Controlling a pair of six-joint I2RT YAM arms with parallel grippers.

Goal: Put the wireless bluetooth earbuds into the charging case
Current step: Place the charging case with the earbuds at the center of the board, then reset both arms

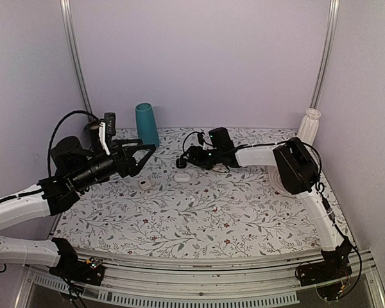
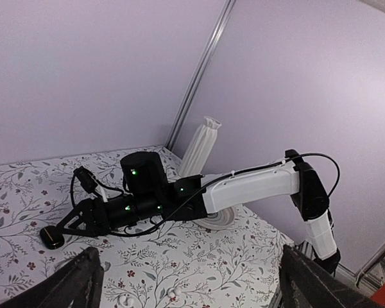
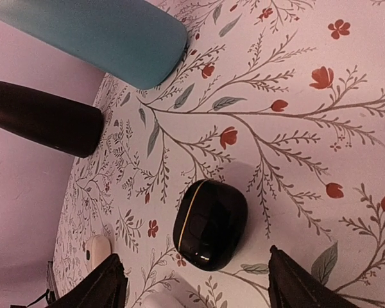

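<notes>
The charging case (image 3: 210, 223) is a small black rounded box with a thin gold seam. It lies on the flowered table with its lid shut, and it also shows in the top view (image 1: 181, 163) and the left wrist view (image 2: 51, 237). My right gripper (image 3: 205, 285) is open and empty, its fingers spread either side of the case and just short of it (image 1: 191, 157). My left gripper (image 1: 141, 153) is open and empty, held above the table at the left and facing the right arm (image 2: 192, 289). No black earbuds show in any view.
Two white rounded cases (image 1: 145, 184) (image 1: 183, 176) lie near the black case. A teal cylinder (image 1: 146, 125) and a black cylinder (image 3: 45, 119) stand at the back left. A white vase (image 1: 310, 125) stands at the back right. Walls close three sides.
</notes>
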